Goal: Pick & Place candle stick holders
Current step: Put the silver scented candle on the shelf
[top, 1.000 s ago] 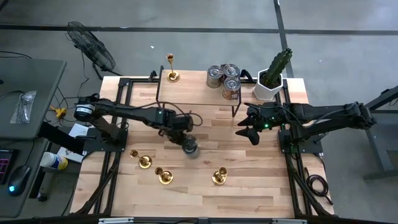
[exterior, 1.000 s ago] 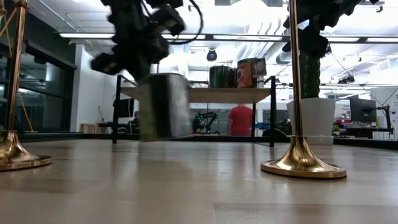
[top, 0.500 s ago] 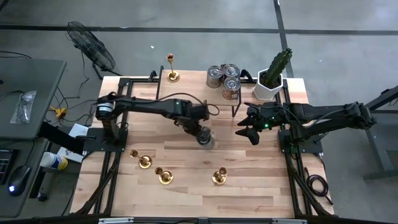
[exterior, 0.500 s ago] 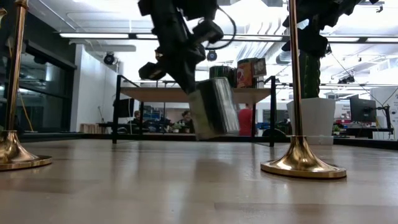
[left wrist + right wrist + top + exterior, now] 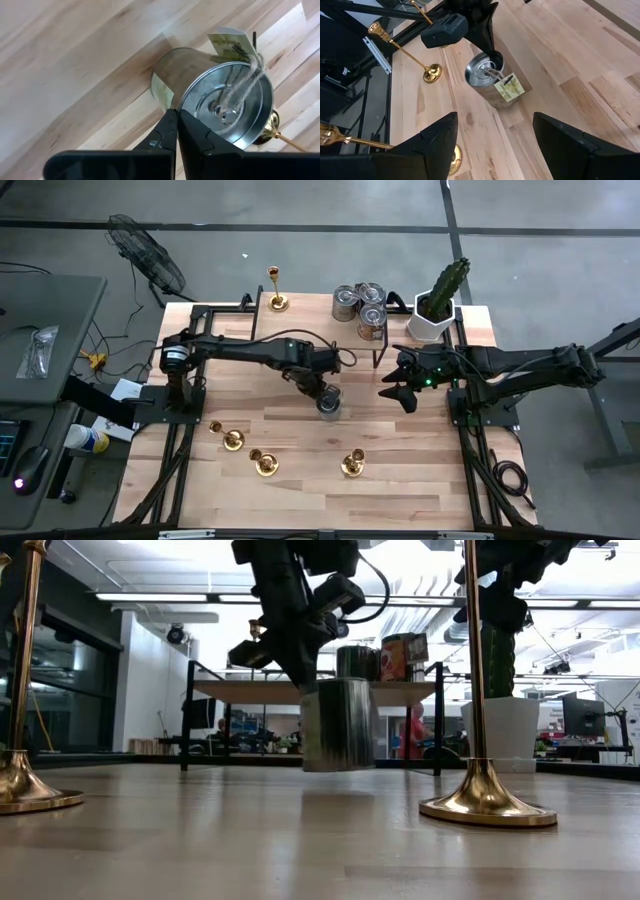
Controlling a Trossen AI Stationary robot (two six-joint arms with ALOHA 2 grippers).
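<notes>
My left gripper (image 5: 322,390) is shut on a silver tin can (image 5: 328,403) at the middle of the table. The can (image 5: 338,725) is upright, and a paper tag (image 5: 229,42) is tied to its lid with twine. Whether its bottom rests on the wood, I cannot tell. Three gold candle stick holders stand on their round bases near the front edge (image 5: 232,439) (image 5: 265,463) (image 5: 352,465). Another one (image 5: 274,288) stands at the far edge. My right gripper (image 5: 400,392) waits open over the table's right side, with nothing between its fingers. My left gripper pinches the rim of the can's top (image 5: 176,114) between its two shut fingers, on the can's left side. The fingers (image 5: 292,658) slant down at it from above and from the table's left. The can hangs upright below them.
Three more tin cans (image 5: 360,305) stand on a raised black-framed shelf (image 5: 310,330) at the back. Beside it, at the back right, is a potted cactus (image 5: 438,305). Bare wood lies between the can and the front holders.
My left gripper has carried the can toward the table's right and far edges, from nearer the front holders to the middle. Half a second ago the can hung tilted; now it is upright and hardly moves. The right arm has kept still.
</notes>
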